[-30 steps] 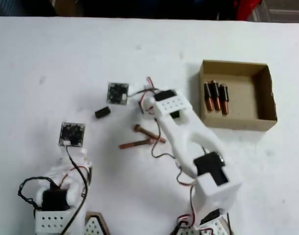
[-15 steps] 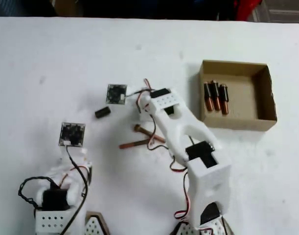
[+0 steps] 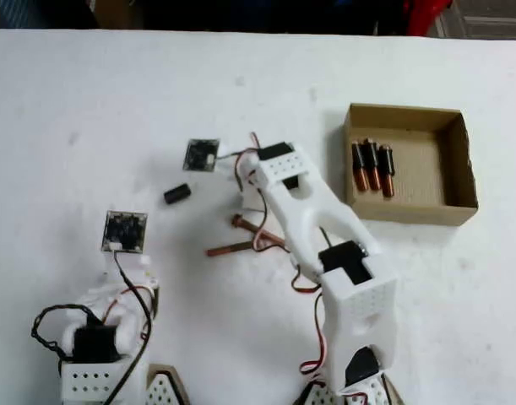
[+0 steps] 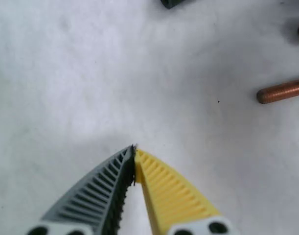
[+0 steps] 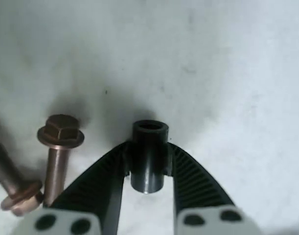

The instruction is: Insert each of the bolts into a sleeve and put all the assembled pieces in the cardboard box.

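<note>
Right jaws: closed on a black sleeve point(image 5: 149, 134), which is gripped on both flanks between two black ribbed fingers point(image 5: 198, 186). Long axis of the sleeve in line with the fingers. Open bore at the end away from the wrist, projecting just past the fingertips. Unclear whether resting on the bench point(image 3: 89, 84) or held just above it.

Just beside these jaws: a copper-coloured bolt point(image 5: 57, 152), shank roughly parallel to the held sleeve, hex head at the same end as the bore. Close against it, a second bolt point(image 5: 7, 176), slanted, with its flanged head at the opposite end.

Right arm point(image 3: 359, 312): stretched from the near edge up and leftward across the bench, passing just to the right of both bolts, wrist end between a loose sleeve point(image 3: 177, 193) and the cardboard box point(image 3: 410, 114). Loose sleeve on its side, well apart from the box.

Inside the box, against the wall nearest the arm: three assembled pieces point(image 3: 372, 167), side by side, long axes running from near to far, dark sleeve ends farthest.

Left jaws: fully shut, grey finger point(image 4: 90, 196) and yellow finger point(image 4: 169, 191) meeting at the tips, nothing held, pointed down at the bench.

Left arm point(image 3: 93, 354): folded back at the near left corner.
</note>
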Tool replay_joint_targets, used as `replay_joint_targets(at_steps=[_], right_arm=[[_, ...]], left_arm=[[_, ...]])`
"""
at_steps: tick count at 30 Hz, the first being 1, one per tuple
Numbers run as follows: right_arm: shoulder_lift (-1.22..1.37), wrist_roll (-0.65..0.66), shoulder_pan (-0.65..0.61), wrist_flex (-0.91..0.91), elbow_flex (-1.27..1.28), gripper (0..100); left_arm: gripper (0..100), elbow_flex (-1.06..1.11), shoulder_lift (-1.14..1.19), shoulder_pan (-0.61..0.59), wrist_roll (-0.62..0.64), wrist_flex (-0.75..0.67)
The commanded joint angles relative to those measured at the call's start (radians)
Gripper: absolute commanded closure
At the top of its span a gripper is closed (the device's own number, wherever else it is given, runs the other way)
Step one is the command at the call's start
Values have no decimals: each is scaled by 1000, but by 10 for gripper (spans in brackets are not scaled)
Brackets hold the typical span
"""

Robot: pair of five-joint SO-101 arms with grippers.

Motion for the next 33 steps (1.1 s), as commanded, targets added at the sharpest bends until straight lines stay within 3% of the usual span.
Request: replay_joint_targets(at_steps=[1,19,33], right_arm=[[-59,-103,-1,77,-87,982],[-671,-423,2,504,-89,982],[-1136,-571,33,748,-89,982]], left_arm=[[980,-3,-8,-7,-11,2],[980,-3,-8,-5,-11,2],[980,-3,-8,-4,-11,2]])
